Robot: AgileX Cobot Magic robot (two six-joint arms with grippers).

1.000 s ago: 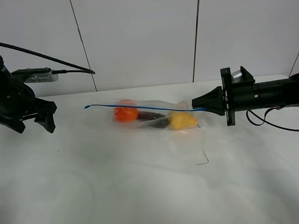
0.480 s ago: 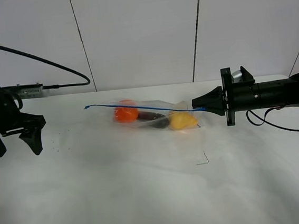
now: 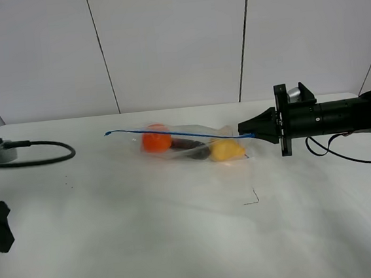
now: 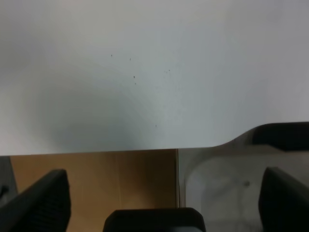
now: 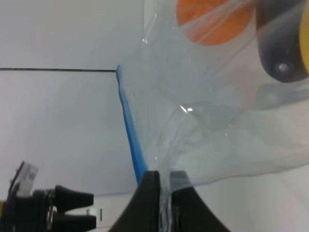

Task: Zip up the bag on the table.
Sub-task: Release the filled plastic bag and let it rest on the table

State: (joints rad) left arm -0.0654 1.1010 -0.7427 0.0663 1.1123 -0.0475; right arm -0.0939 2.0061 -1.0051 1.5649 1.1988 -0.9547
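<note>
Right gripper (image 3: 245, 134) pinches the blue-zippered corner of a clear, crinkly plastic produce bag (image 3: 186, 142) lying toward the back of a white matte table (image 3: 181, 231), seemingly anchoring it, while the left gripper (image 4: 166, 170) hangs splayed, empty, at the table's edge.

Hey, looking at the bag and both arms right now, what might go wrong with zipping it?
1. The right gripper pinches only one end of the bag; the thin plastic may slip out.
2. The left gripper hangs open over the table edge, far from the bag, so pulling could drag the whole bag instead of closing it.
</note>
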